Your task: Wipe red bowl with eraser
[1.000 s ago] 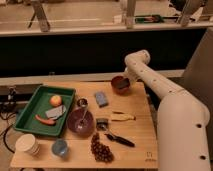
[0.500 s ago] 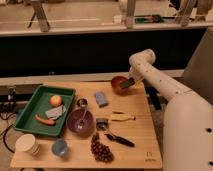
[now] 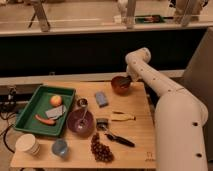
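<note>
The red bowl (image 3: 120,85) stands at the far right of the wooden table (image 3: 135,135), small and reddish-orange with a dark inside. My gripper (image 3: 126,80) reaches down from the white arm (image 3: 150,75) onto the bowl's right rim and into its inside. Its dark tip blends with the bowl's dark inside. I cannot make out the eraser apart from the gripper, so I cannot tell whether it is held there.
A blue-grey block (image 3: 101,98) lies left of the bowl. A purple bowl (image 3: 80,121), a small metal cup (image 3: 81,103), a banana (image 3: 122,117), a dark square-headed black-handled tool (image 3: 112,132) and grapes (image 3: 100,148) fill the middle. A green tray (image 3: 30,112) is at left, with cups in front.
The gripper stays at the red bowl; the arm's elbow has shifted slightly sideways. The bowl and the other objects have not moved.
</note>
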